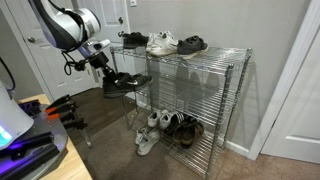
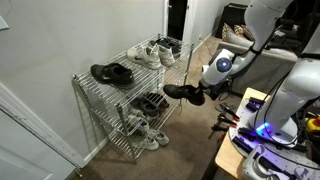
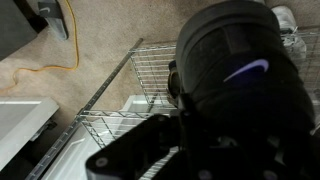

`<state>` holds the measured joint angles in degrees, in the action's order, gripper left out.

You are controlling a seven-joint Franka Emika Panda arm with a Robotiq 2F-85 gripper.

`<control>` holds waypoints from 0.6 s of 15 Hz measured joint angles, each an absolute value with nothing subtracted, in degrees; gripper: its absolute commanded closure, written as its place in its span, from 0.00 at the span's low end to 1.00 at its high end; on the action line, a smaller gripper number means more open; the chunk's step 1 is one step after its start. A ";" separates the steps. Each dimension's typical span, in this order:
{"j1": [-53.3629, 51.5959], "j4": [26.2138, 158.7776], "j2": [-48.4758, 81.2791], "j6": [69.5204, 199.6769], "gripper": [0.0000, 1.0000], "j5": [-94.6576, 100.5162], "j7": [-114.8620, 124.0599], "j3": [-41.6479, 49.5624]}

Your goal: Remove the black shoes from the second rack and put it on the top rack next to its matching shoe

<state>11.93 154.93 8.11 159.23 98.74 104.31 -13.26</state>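
Observation:
My gripper [image 1: 107, 72] is shut on the black shoe [image 1: 126, 82] and holds it in the air just off the near end of the chrome shelving unit, at about the height of the second rack [image 1: 190, 88]. Gripper [image 2: 204, 95] and shoe [image 2: 180, 92] show in both exterior views. The matching shoe [image 1: 133, 40] lies at the near end of the top rack [image 1: 215, 52], also seen from the other side [image 2: 170, 45]. In the wrist view the held shoe [image 3: 235, 75] fills the right side; my gripper [image 3: 185, 135] is dark and mostly hidden below it.
On the top rack white sneakers [image 1: 160, 43] sit next to the matching shoe, then dark shoes [image 1: 192, 44]. Several shoes [image 1: 165, 125] lie on the lowest tier. A yellow cable [image 3: 62, 45] lies on the carpet. A desk with equipment [image 2: 262, 140] stands near the robot base.

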 measured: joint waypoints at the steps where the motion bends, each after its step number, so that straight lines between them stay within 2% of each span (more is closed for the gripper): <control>1: 11.68 156.18 6.16 159.23 0.94 96.33 102.36 -13.38; 9: 10.09 158.60 -2.45 159.01 0.94 84.34 93.82 -14.76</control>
<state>10.09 158.60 -2.45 159.01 84.34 93.82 -14.76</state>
